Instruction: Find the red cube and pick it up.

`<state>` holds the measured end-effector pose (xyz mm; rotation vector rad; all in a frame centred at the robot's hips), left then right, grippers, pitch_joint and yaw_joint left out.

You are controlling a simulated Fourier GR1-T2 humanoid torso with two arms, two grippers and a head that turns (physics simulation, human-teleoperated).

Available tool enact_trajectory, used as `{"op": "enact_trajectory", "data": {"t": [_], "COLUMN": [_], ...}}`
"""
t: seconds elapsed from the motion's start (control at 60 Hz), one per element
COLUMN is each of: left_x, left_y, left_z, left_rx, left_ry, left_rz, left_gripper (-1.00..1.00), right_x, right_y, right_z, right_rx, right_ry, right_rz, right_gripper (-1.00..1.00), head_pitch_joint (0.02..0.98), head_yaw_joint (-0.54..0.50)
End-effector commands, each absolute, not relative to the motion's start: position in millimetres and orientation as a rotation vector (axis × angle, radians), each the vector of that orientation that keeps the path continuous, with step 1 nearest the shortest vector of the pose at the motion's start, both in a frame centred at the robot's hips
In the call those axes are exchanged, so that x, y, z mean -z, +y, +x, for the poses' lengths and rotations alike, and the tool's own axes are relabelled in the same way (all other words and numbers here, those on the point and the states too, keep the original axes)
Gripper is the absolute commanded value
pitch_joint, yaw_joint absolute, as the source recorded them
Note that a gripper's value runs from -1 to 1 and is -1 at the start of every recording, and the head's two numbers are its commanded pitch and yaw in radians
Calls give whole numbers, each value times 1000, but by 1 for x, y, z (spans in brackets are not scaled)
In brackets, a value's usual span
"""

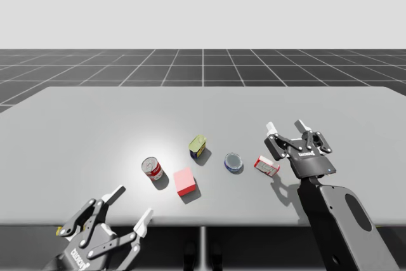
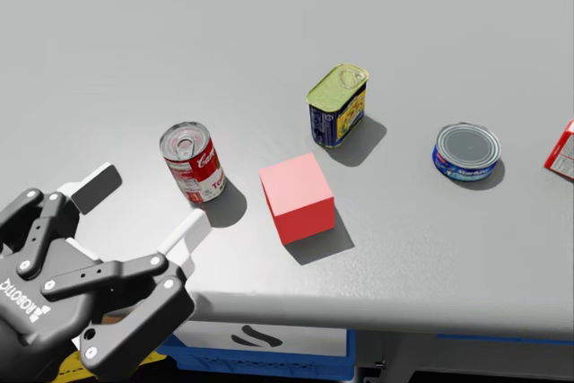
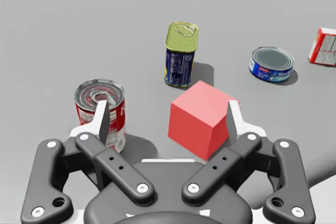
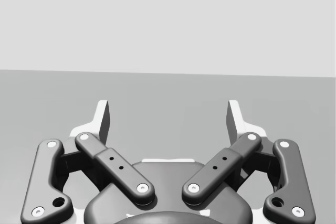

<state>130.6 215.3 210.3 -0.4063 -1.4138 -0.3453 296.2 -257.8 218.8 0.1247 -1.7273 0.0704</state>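
Okay, left fingers (image 3: 103,121) spread wide, nothing between the pads. Left gripper (image 3: 168,114) hovers at the near edge of the table (image 1: 95,125), low, pointed in toward the objects. Right fingers (image 4: 234,116) also wide apart, nothing held. Right gripper (image 1: 286,126) is up over the table's right part, just beside the red-and-white box (image 1: 266,165), aimed out at the far table and the horizon.

Red cube (image 3: 202,116) sits ahead of the left gripper, off-centre toward its right-hand finger and not yet between the fingers. It rests flat on the table near the front edge, turned so a vertical edge faces the gripper rather than a face. High view shows a clear gap between gripper and cube.

Around it: red-and-white can (image 3: 92,95) upright, near the cube on its left, apart, not touching. Yellow-topped blue tin (image 3: 180,53) upright behind the cube, apart. Flat blue round tin (image 3: 271,64) further right, then the box.

Handling, judged: cube looks rigid, probably light, with smooth flat faces, not fragile. A bit slippery if pinched badly. Best hold is two opposite side faces at about mid-height, pads flat on the faces. A pinch across the corners would likely twist it out. So the wrist needs to rotate to match the cube's turn and shift toward the right-hand finger's side before closing. One finger has to go down in the gap on the can's side, with a risk of nudging the can. The left arm is the obvious one for this.
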Motion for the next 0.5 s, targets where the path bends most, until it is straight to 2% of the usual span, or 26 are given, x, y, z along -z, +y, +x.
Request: {"op": "enact_trajectory", "data": {"t": [0.017,0.25,0.5], "left_x": [-186,-162,-150], "left_y": [200,179,166], "left_z": [122,140,169], "left_rx": [359,384,411], "left_ry": [-1364,-1302,-1260], "left_rz": [-451,-487,-458], "left_gripper": [-1000,-1000,-1000], "right_x": [-219,-219,-219], "right_y": [-258,-258,-258], "right_z": [296,296,296], "right_rx": [-71,-76,-76], "right_ry": [-1727,-1729,-1729], "right_rz": [127,144,149], "right_gripper": [-1000,-1000,-1000], "head_pitch_joint": [918,920,922], "head_yaw_joint": [138,138,134]}}
